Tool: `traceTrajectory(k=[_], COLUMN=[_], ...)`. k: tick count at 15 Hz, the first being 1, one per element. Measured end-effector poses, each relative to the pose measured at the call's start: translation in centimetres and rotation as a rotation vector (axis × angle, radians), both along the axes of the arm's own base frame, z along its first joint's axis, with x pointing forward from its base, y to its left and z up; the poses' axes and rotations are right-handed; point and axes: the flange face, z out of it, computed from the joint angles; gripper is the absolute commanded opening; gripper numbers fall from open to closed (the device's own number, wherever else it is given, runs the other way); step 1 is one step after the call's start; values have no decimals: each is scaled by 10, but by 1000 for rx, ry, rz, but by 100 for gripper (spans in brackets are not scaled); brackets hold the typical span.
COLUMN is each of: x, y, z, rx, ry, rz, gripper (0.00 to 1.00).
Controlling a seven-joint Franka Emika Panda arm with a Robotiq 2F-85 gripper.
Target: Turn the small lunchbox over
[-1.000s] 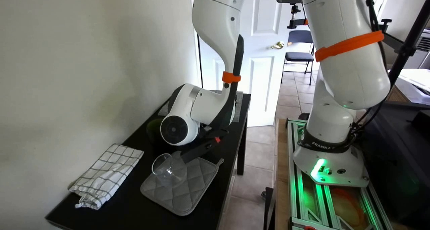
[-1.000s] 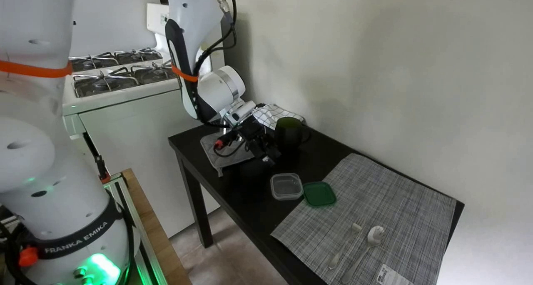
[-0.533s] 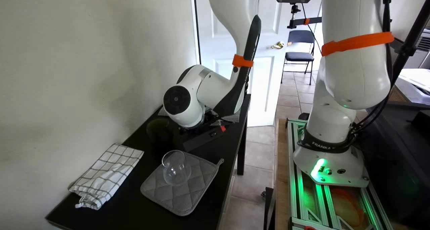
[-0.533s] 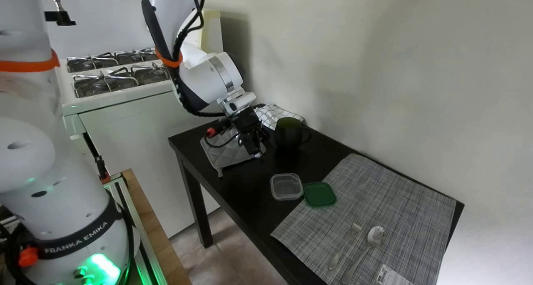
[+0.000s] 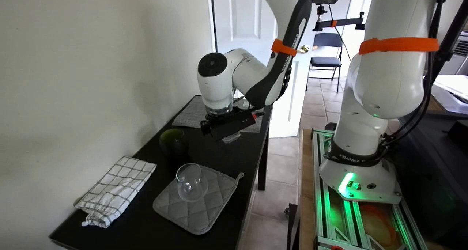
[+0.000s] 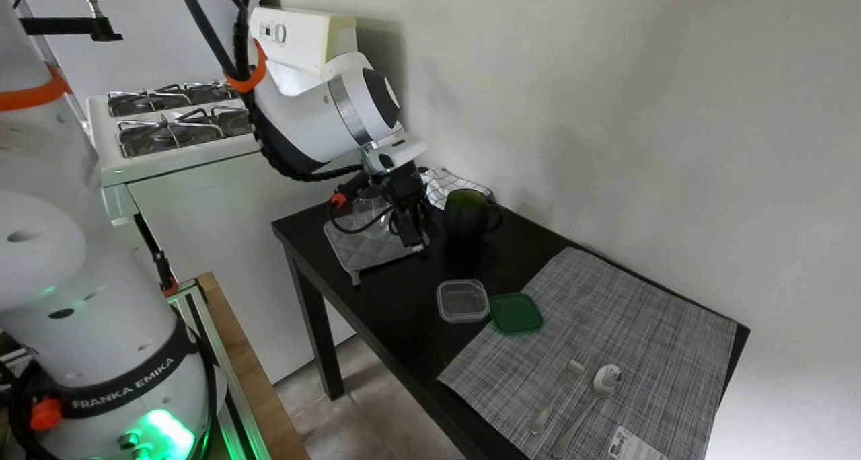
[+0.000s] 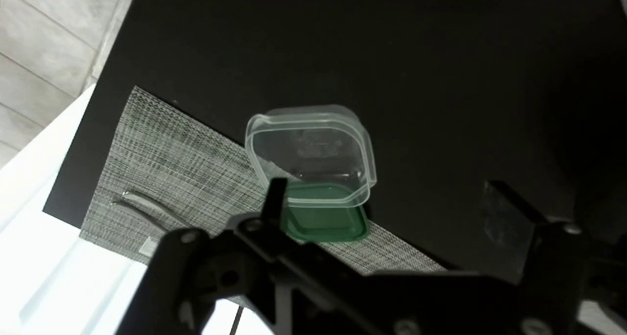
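Your fingers (image 7: 275, 203) have lifted — wide apart, holding nothing, presumably to span the small lunchbox (image 7: 313, 151) near the green lid (image 7: 323, 225).

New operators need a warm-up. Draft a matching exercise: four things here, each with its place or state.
Things
1) small clear plastic lunchbox
2) clear rounded glass
3) silver metal spoon
4) black two-fingered gripper

Matches
A) on the gray woven placemat
B) open, holding nothing
C) beside the square green plastic lid
D) on the gray quilted potholder

Pairs: 1-C, 2-D, 3-A, 4-B
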Motion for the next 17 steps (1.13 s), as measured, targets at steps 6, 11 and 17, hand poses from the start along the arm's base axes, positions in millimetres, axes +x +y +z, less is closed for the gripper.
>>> traceTrajectory(k=[6, 11, 17], x=[-16, -8, -1], y=[-32, -47, -55], z=[20, 41, 56], rx=[46, 82, 103], ry=[83, 88, 74], rz=[76, 98, 103], gripper=[100, 100, 100])
